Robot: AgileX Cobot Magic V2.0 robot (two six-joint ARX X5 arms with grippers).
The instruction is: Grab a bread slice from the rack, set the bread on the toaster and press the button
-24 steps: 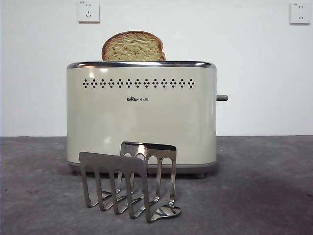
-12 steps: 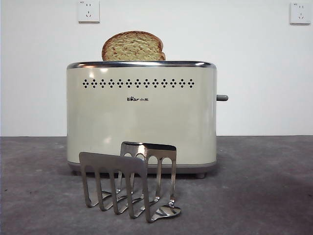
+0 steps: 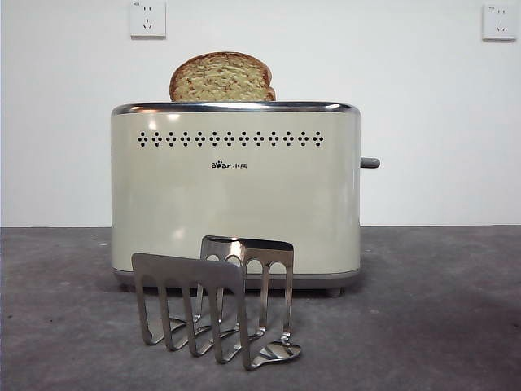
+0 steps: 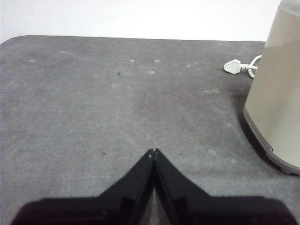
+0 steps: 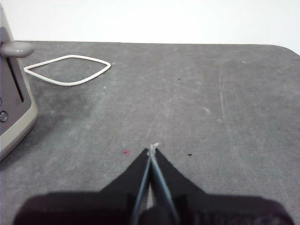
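Across the middle of the front frame the toaster point(image 3: 235, 195) is seen, with the slice of bread point(image 3: 221, 78) already poking out of its top slot, upper centre. Lower centre, the rack point(image 3: 216, 305) is left empty just in front. So pick and place look done; only the button point(image 3: 369, 163), at the toaster's right end, seems left unpressed, judging by the bread riding high. Both the left gripper point(image 4: 153, 151) and right gripper point(image 5: 152, 149) are parked over bare table point(image 4: 93, 103), jaws pressed together, nothing held.
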